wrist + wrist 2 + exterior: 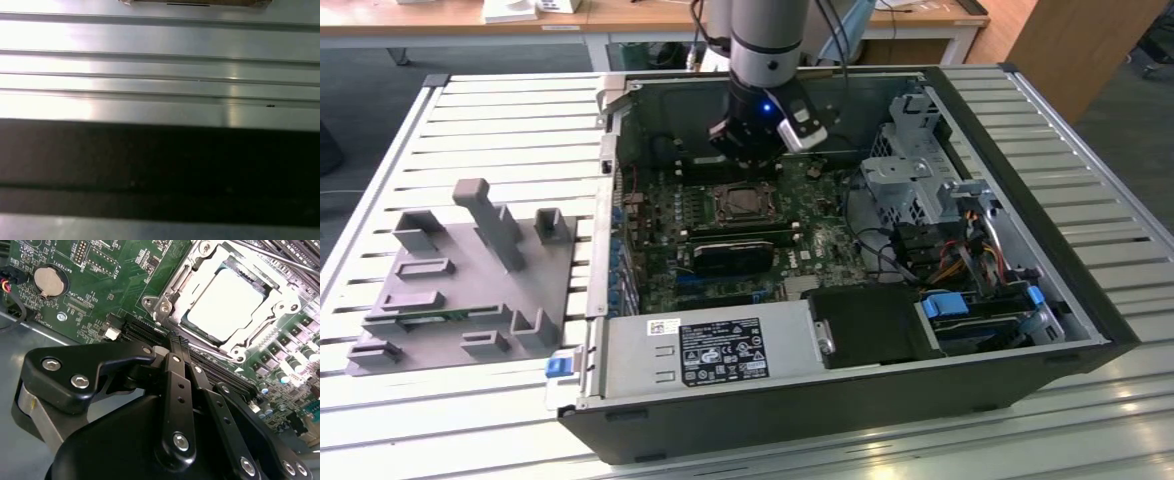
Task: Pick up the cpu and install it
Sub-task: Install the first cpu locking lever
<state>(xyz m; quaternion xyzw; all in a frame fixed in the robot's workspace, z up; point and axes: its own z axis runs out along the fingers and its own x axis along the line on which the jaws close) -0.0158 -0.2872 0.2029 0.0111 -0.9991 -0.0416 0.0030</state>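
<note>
The cpu (pixel 225 305), a flat square chip with a pale silvery top, lies in the motherboard socket with the socket's metal frame (pixel 165 305) around it. In the exterior view the socket (pixel 740 203) is in the middle of the green motherboard (pixel 674 285) inside the open computer case (pixel 1067 300). My gripper (pixel 747 165) hangs inside the case just behind the socket. In the second wrist view its black fingers come together at the gripper tip (pixel 175 340), beside the socket's edge, with nothing between them. It does not touch the cpu.
A grey fixture plate (pixel 454 300) with upright blocks lies on the slatted metal table (pixel 400 150) at the exterior view's left. Inside the case are a power supply (pixel 707 350), a drive cage (pixel 921 160), cables (pixel 947 250) and a coin battery (pixel 49 281).
</note>
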